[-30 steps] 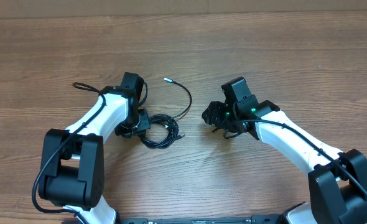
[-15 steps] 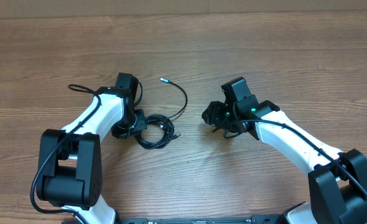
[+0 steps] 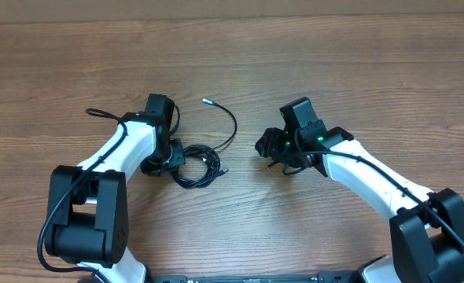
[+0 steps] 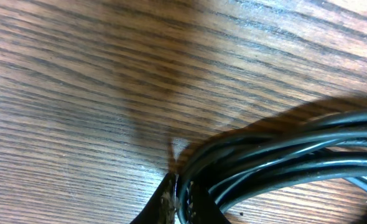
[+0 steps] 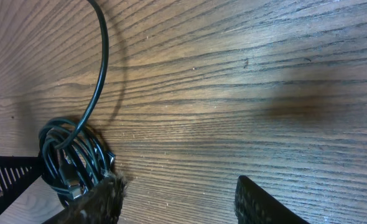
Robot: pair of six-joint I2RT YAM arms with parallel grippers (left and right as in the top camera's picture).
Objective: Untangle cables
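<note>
Overhead: cables (image 3: 197, 167) bunched in a tight black coil on the wooden table (image 3: 358, 71), a little toward 8 o'clock of the table's middle. Left gripper (image 3: 169, 161) at the coil's 9 o'clock edge, pressed together and pinching several strands of it. From the coil's 3 o'clock side, one loose strand arcing up toward 1 o'clock, then curling back to a small silver tip (image 3: 206, 101) at 12 o'clock of the coil, lying on the wood apart from both arms. Right gripper (image 3: 267, 145) off at 3 o'clock of the coil, near the loose arc but not touching it, spread wide and holding no cord. Through the left wrist camera: glossy dark strands sweeping in from 3 o'clock and squeezed into the closed fingertips (image 4: 158, 211) at 6 o'clock, wood grain filling everything else. Through the right wrist camera: two fingers (image 5: 102, 199) set apart at 7 and 5 o'clock, only bare wood between them; coil at 8 o'clock, close by the finger on that side, touching or apart impossible to tell; a single strand rising from the coil and out of frame at 11 o'clock.
</note>
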